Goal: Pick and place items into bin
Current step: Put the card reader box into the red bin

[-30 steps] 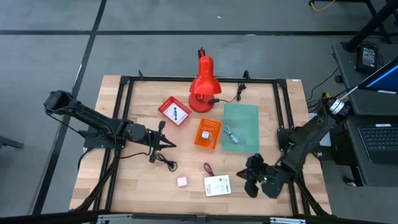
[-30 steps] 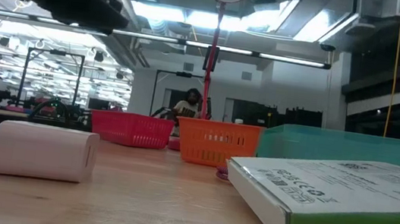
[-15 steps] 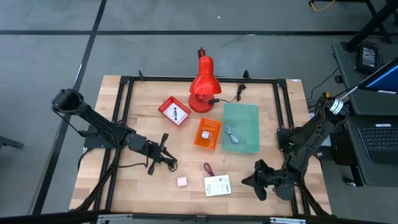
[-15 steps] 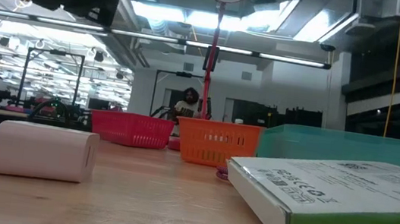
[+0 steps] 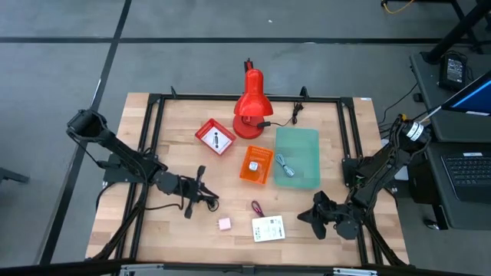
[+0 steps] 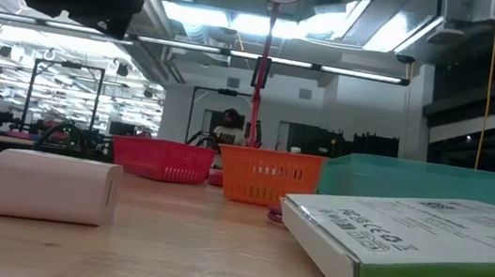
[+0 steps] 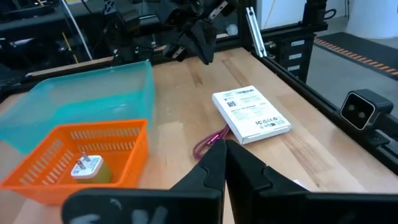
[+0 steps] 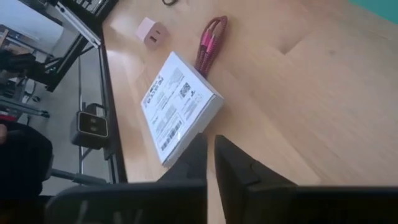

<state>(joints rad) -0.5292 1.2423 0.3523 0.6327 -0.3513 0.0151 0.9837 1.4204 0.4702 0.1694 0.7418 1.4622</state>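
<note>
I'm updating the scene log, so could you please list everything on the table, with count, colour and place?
Lamp: one, red, far middle of the table.
Red bin: one, left of the lamp, a small dark item inside.
Orange bin: one, centre, a white charger inside.
Teal bin: one, right of the orange bin, a grey cable inside.
Black cable: one, left of centre, by the left end effector.
Pink cube: one, near edge.
Cord: one, maroon, beside the box.
Box: one, white, near edge.
Left end effector: shut, over the black cable.
Right end effector: shut, right of the box.
</note>
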